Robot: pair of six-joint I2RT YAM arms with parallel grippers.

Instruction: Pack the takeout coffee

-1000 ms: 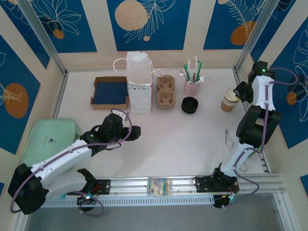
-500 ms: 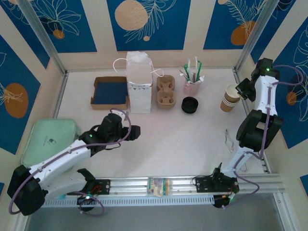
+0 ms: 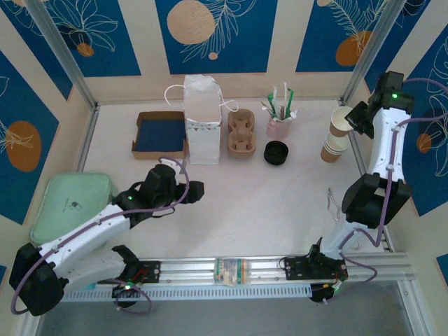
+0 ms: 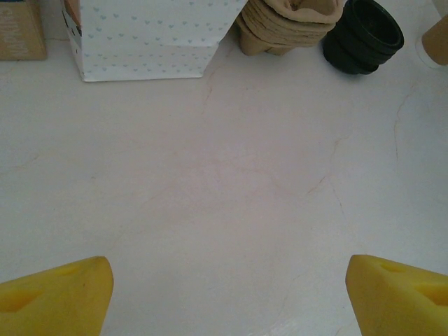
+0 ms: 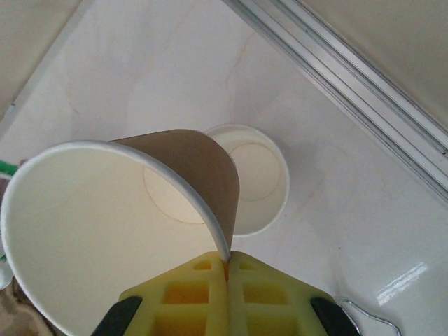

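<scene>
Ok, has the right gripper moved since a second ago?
Yes. The right gripper, pinching one lidless tan paper cup, has risen toward the back wall, away from the stack of tan paper cups, which stayed put.

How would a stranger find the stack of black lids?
Start at the tall white paper bag at the back. Right of it lie brown pulp cup carriers, then the stack of round black plastic lids, the only black item in that row.

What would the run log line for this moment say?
left gripper: open, over table | right gripper: shut on paper cup rim | paper cup: lidless, tilted, above cup stack | white bag: upright
</scene>
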